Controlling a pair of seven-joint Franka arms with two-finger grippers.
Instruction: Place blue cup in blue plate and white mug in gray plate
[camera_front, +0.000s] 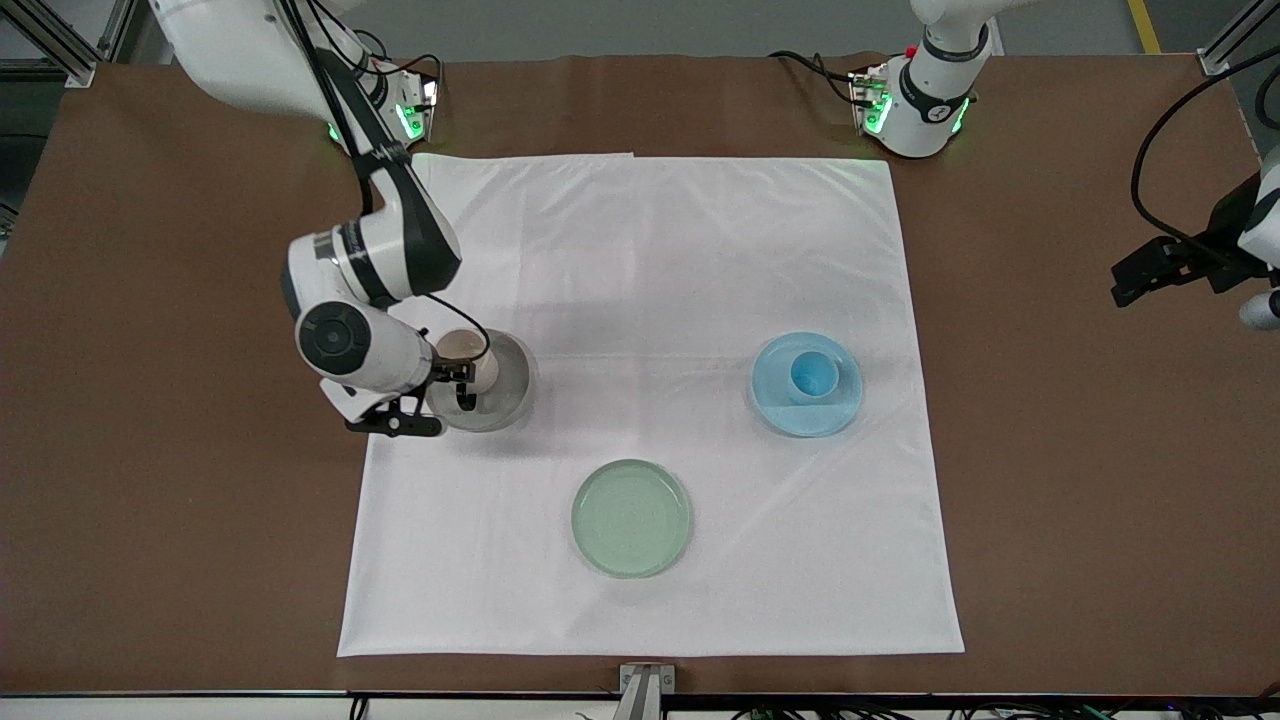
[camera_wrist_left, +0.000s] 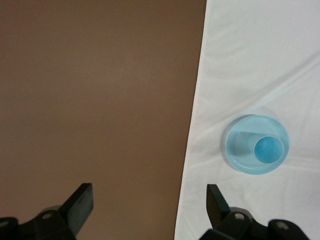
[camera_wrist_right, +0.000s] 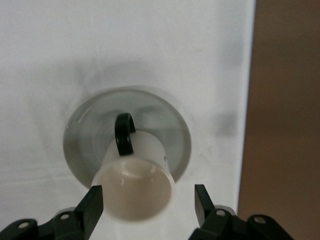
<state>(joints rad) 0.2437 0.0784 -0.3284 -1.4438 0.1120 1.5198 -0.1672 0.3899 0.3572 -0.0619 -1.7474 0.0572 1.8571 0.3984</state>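
Observation:
The white mug (camera_front: 467, 352) stands upright in the gray plate (camera_front: 508, 398), its dark handle pointing toward the front camera. My right gripper (camera_front: 462, 372) is open above the mug, clear of it; the right wrist view shows the gripper (camera_wrist_right: 148, 200), the mug (camera_wrist_right: 137, 187) and the plate (camera_wrist_right: 80, 145). The blue cup (camera_front: 814, 373) stands in the blue plate (camera_front: 775, 400). My left gripper (camera_front: 1135, 282) is open and empty, held up over the bare brown table at the left arm's end; its wrist view shows its fingers (camera_wrist_left: 80, 205), the cup (camera_wrist_left: 268, 150) and the plate (camera_wrist_left: 240, 150).
A pale green plate (camera_front: 631, 517) lies on the white cloth (camera_front: 650, 250), nearer to the front camera than the other two plates. The cloth covers the middle of the brown table (camera_front: 150, 450).

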